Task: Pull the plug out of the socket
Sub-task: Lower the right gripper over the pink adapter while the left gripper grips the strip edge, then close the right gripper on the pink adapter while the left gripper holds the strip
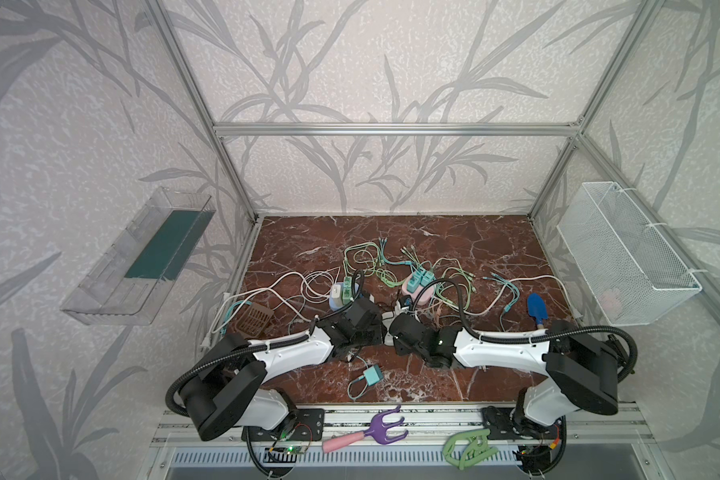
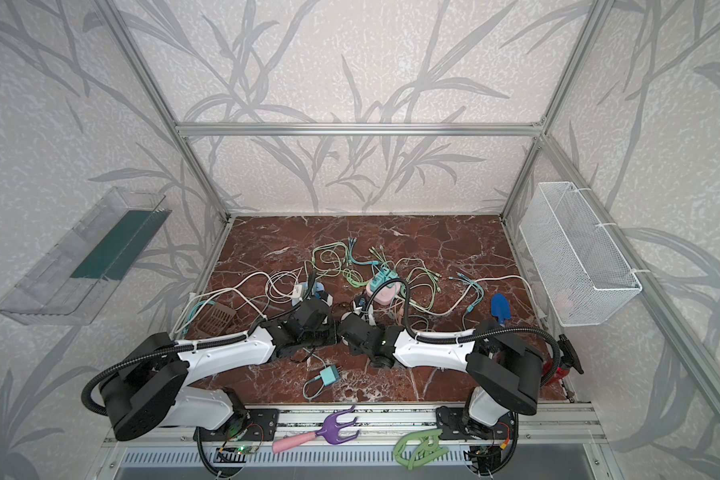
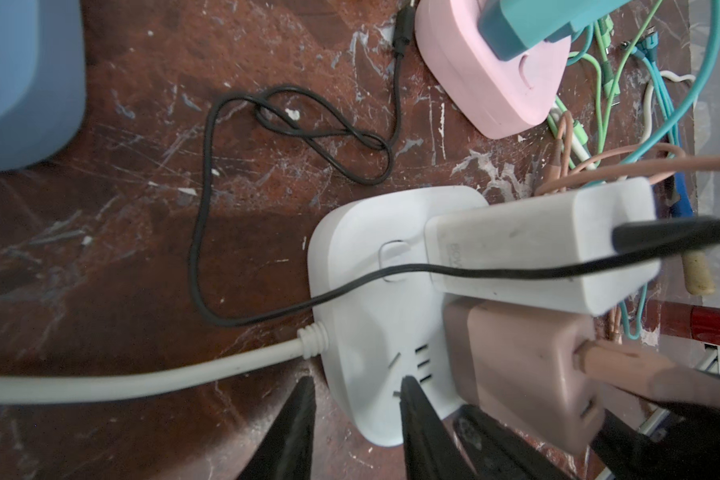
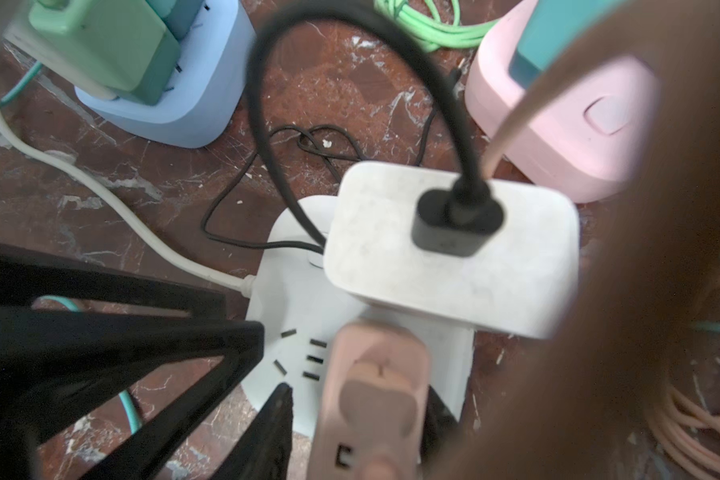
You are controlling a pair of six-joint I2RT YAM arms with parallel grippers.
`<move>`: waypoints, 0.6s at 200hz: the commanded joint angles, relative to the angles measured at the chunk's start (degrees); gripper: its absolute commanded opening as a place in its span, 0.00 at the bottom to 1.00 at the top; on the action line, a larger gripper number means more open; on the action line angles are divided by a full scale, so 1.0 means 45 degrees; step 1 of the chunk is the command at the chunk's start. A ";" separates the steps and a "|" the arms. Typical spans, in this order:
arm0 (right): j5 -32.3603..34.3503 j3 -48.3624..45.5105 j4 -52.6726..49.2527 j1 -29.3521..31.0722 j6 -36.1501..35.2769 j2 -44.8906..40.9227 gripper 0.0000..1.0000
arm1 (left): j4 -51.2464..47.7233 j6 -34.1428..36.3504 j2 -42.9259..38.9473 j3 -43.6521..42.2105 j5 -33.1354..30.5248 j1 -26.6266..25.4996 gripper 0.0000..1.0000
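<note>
A white socket [image 3: 350, 249] lies on the marble table; in the right wrist view the socket [image 4: 292, 299] carries two things. A white adapter [image 4: 391, 257] with a black cable stands plugged into it. Beside it sits a pinkish-brown plug [image 4: 375, 374], which also shows in the left wrist view, plug [image 3: 516, 365]. My right gripper [image 4: 360, 395] is open around this plug, with white showing between one finger and the plug. My left gripper [image 3: 358, 382] is open astride the socket's corner, one finger over its top, one beside it above the table. In both top views the wrists hide both grippers.
A blue socket [image 4: 192, 104] with green plugs and a pink socket [image 4: 549, 137] with teal plugs stand just behind. Tangled cables [image 1: 375, 262] cover the table's middle. A loose teal plug [image 1: 371, 376], a brown tray [image 1: 254, 320] and a blue trowel [image 1: 537, 309] lie around.
</note>
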 commanded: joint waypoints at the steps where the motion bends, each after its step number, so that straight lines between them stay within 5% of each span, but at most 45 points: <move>1: 0.0049 0.0404 -0.0338 -0.0084 -0.0114 0.0265 0.46 | -0.0173 0.0303 0.0239 0.0432 -0.0259 0.0118 0.37; 65: 0.0140 0.0693 -0.0723 -0.0212 -0.0242 0.0406 0.40 | -0.0690 0.0718 -0.0032 0.0809 -0.0843 0.0150 0.37; 120: 0.0007 0.0931 -0.1024 -0.0237 -0.0438 0.0495 0.37 | -0.0177 0.0615 0.0885 0.0802 0.0054 0.0165 0.37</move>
